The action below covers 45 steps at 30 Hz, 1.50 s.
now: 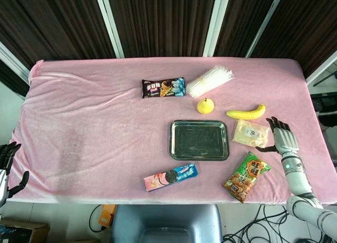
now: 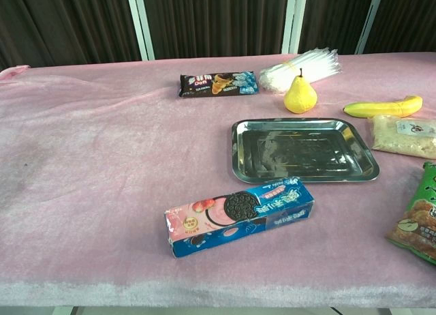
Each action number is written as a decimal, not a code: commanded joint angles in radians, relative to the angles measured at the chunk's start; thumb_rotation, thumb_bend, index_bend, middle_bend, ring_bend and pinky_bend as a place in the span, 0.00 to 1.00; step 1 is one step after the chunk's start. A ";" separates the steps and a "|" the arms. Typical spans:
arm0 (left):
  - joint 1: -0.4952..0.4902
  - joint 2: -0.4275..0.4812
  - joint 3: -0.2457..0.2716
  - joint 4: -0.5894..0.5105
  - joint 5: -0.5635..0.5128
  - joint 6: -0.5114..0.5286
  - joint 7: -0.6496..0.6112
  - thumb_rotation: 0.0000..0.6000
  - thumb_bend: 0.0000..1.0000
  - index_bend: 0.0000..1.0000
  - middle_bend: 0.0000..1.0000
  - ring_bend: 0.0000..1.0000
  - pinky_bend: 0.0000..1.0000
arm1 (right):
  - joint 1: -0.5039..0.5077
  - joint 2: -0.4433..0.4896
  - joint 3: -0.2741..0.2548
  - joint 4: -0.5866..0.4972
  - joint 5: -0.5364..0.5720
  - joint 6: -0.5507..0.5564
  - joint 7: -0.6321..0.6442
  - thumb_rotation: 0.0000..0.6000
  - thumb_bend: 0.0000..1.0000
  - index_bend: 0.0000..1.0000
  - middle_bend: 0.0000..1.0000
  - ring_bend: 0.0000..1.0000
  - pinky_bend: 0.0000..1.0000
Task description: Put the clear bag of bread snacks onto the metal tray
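The clear bag of bread snacks (image 1: 251, 132) (image 2: 406, 136) lies flat on the pink cloth, just right of the empty metal tray (image 1: 199, 140) (image 2: 303, 158). My right hand (image 1: 280, 137) hovers immediately right of the bag, fingers spread and holding nothing, thumb pointing toward the bag's edge. My left hand (image 1: 7, 166) hangs off the table's left front corner, fingers apart and empty. Neither hand shows in the chest view.
A banana (image 1: 246, 113) lies behind the bag, a yellow pear (image 1: 205, 105) behind the tray. A green snack bag (image 1: 246, 176) sits in front of the clear bag. A biscuit box (image 1: 170, 176), a dark ice-cream wrapper (image 1: 163, 88) and a bundle of straws (image 1: 209, 81) also lie on the cloth.
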State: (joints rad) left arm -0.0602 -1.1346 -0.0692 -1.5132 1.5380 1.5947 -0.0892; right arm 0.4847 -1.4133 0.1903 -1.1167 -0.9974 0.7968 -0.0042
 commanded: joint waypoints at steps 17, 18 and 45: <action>0.003 0.005 -0.003 0.008 0.005 0.013 -0.030 1.00 0.41 0.12 0.09 0.08 0.34 | 0.073 -0.216 0.002 0.304 -0.136 -0.020 0.138 1.00 0.06 0.19 0.15 0.20 0.33; 0.003 0.005 -0.003 0.009 0.005 0.014 -0.031 1.00 0.41 0.12 0.09 0.08 0.34 | 0.073 -0.228 -0.003 0.316 -0.156 -0.005 0.146 1.00 0.09 0.23 0.17 0.23 0.36; -0.001 0.006 -0.003 0.012 0.006 0.007 -0.037 1.00 0.41 0.12 0.09 0.08 0.34 | 0.081 -0.224 -0.011 0.093 -0.544 0.565 0.341 1.00 0.97 0.69 0.54 0.52 0.66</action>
State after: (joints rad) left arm -0.0610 -1.1289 -0.0723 -1.5009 1.5441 1.6021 -0.1267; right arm 0.5342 -1.6471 0.1902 -1.0206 -1.4962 1.3680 0.2756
